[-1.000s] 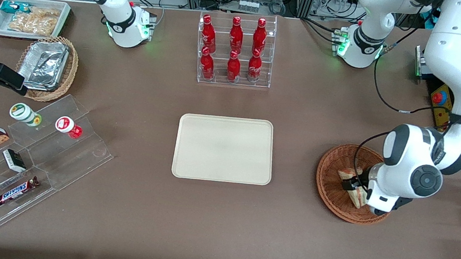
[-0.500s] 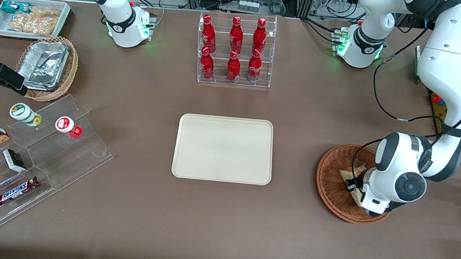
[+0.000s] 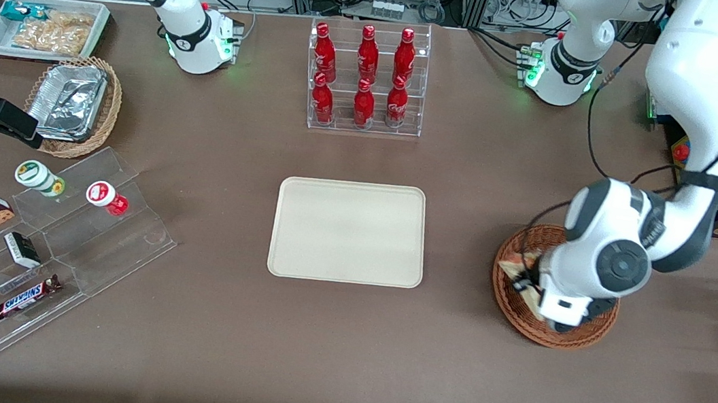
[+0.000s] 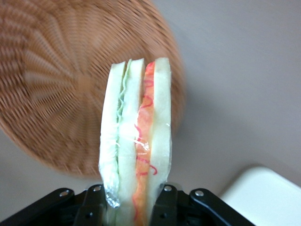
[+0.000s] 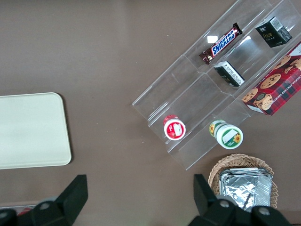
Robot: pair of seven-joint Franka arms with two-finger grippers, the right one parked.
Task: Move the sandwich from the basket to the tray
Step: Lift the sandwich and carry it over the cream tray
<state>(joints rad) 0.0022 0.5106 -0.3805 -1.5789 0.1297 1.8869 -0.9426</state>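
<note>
Worktop (image 3: 190, 345): brown surface carrying everything; the tray sits near its middle, the basket toward the working arm's end
Tray (image 3: 349, 231): cream rectangle with rounded corners, lying flat with nothing on it; its corner also shows in the left wrist view (image 4: 263, 197)
Basket (image 3: 506, 293): round reddish-brown wicker, well apart from the tray, partly covered by the arm's wrist; in the left wrist view (image 4: 61, 84) its woven floor shows bare
Bottle rack (image 3: 366, 78): clear stand with six red bottles, farther from the front camera than the tray
Gripper (image 3: 530, 285): over the basket's tray-side part; in the left wrist view (image 4: 131, 207) its two black fingers (image 4: 163, 205) are clamped on the wedge's flat bread faces at one end
Sandwich (image 4: 136, 141): gripped between the fingers, held above the basket and not resting on the weave
Sandwich axis: the long axis runs straight out from the fingers, the free end pointing away from the gripper over the basket's rim
Sandwich layers: edge-on to the wrist camera, white bread outside, green filling on one side, red-orange on the other, clear wrap around it
Sandwich in the front view (image 3: 522, 266): only a small pale part shows beside the wrist
</note>
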